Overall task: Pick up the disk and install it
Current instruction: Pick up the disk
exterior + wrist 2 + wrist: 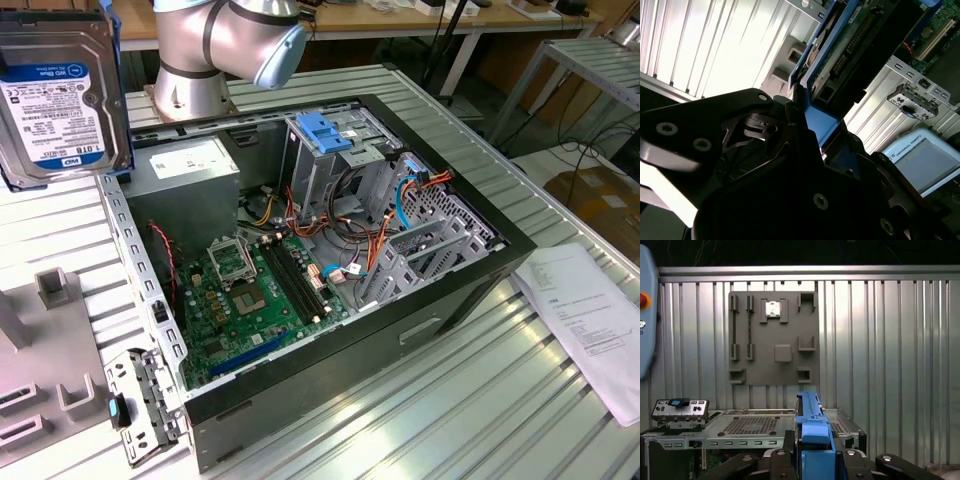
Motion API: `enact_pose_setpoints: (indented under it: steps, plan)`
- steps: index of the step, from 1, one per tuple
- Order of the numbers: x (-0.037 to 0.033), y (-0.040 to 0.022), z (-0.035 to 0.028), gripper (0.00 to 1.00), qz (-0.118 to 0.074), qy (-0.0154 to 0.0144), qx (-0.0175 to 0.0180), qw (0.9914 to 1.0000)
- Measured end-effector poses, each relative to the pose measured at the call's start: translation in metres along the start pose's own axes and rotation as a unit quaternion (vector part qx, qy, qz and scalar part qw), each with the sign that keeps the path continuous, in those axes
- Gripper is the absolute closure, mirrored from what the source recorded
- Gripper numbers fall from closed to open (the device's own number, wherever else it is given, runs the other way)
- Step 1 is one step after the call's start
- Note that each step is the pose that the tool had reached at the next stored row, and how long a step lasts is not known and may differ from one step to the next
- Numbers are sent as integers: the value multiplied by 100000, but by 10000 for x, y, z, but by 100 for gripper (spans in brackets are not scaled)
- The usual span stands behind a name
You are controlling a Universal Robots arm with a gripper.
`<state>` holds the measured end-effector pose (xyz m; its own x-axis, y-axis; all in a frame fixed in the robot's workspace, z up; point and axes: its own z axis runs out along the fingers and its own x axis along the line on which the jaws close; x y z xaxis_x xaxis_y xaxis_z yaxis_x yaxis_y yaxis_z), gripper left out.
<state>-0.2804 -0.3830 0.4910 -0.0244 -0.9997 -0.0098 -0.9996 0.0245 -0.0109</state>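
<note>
The disk [55, 95], a grey hard drive with a pale label and a bright blue carrier frame, hangs in the air at the exterior view's upper left, above the table beside the open computer case [400, 330]. In the first wrist view its blue frame edge [812, 425] stands upright between the black fingers [785, 452] of my gripper [815, 460]. The second wrist view shows the disk's circuit-board underside [850, 45], with my gripper [822, 145] shut on the blue frame. The grey drive cage with a blue tab [325, 130] stands inside the case.
A perforated silver bracket with a blue knob [140, 410] leans at the case's near corner. A grey fixture plate [775, 337] lies on the ribbed metal table. A paper sheet [590, 320] lies to the exterior view's right. The arm's base [195, 60] stands behind the case.
</note>
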Motion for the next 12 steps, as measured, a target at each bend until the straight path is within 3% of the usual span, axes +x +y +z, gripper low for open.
enact_pose_setpoints:
  steps: [12]
  plan:
    - [71,-87,0,63,3,-3,3,100000]
